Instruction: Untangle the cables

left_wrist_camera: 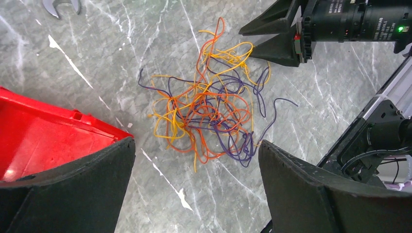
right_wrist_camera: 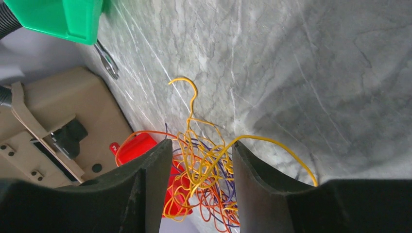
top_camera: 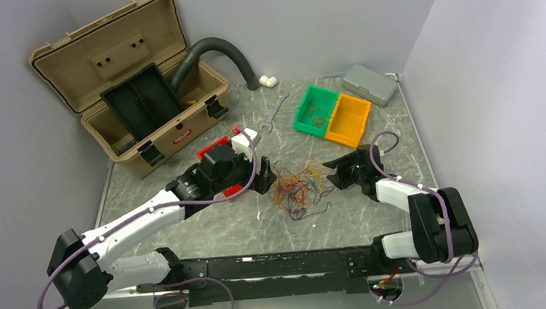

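The cables (top_camera: pixel 297 187) are a palm-sized tangle of thin orange, yellow and purple wires lying on the marble table between the two grippers. My left gripper (top_camera: pixel 264 178) is open and empty, with its jaws wide apart. In the left wrist view (left_wrist_camera: pixel 197 143) the tangle (left_wrist_camera: pixel 209 111) lies just beyond its fingertips. My right gripper (top_camera: pixel 332 171) is at the tangle's right edge and also shows in the left wrist view (left_wrist_camera: pixel 272 36). In the right wrist view (right_wrist_camera: pixel 201 155) its jaws stand partly open. Yellow strands (right_wrist_camera: pixel 204 160) of the tangle run between the fingers, and one yellow wire (right_wrist_camera: pixel 272 145) arcs over the right finger.
A red bin (top_camera: pixel 220 158) sits under my left wrist. A tan toolbox (top_camera: pixel 130 84) stands open at the back left, with a dark corrugated hose (top_camera: pixel 214 50) arching out of its right side. A wrench (top_camera: pixel 275 115), a green bin (top_camera: pixel 315 109), an orange bin (top_camera: pixel 349 119) and a grey box (top_camera: pixel 370 84) lie at the back.
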Robot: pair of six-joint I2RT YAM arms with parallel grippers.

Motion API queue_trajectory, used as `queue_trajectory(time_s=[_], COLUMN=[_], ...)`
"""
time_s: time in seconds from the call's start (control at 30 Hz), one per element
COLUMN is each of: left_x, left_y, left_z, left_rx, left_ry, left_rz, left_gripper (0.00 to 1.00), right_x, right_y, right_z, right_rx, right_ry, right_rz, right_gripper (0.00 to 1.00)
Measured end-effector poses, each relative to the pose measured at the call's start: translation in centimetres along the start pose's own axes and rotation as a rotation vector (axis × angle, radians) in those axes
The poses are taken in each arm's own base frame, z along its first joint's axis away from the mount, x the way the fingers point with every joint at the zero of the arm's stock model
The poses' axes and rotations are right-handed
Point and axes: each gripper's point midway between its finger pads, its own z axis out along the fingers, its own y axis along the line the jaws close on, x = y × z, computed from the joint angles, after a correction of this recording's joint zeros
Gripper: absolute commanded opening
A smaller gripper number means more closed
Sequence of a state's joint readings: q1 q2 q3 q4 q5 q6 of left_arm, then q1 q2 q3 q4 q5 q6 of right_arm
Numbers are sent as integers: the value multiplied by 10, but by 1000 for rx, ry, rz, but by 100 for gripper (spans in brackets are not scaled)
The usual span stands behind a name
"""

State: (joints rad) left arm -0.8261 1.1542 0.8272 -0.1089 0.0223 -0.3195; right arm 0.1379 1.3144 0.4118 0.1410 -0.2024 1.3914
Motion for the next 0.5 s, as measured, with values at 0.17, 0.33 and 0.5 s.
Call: queue_trajectory(time_s=[0.17, 0.33, 0.5], left_x=[-6, -4, -5], left_y=[4, 7, 11], left_z=[-9, -12, -19], left_rx=[-24, -43, -65], left_ry=[-26, -18, -23], left_rz=[0, 0, 3], left_gripper=[99, 99, 99], right_x=[1, 0, -3], right_y=[-1, 2, 11], right_z=[7, 9, 0], right_rx=[0, -18, -50], right_ry=[12, 19, -8], right_rz=[13, 17, -32], right_gripper=[33, 12, 0])
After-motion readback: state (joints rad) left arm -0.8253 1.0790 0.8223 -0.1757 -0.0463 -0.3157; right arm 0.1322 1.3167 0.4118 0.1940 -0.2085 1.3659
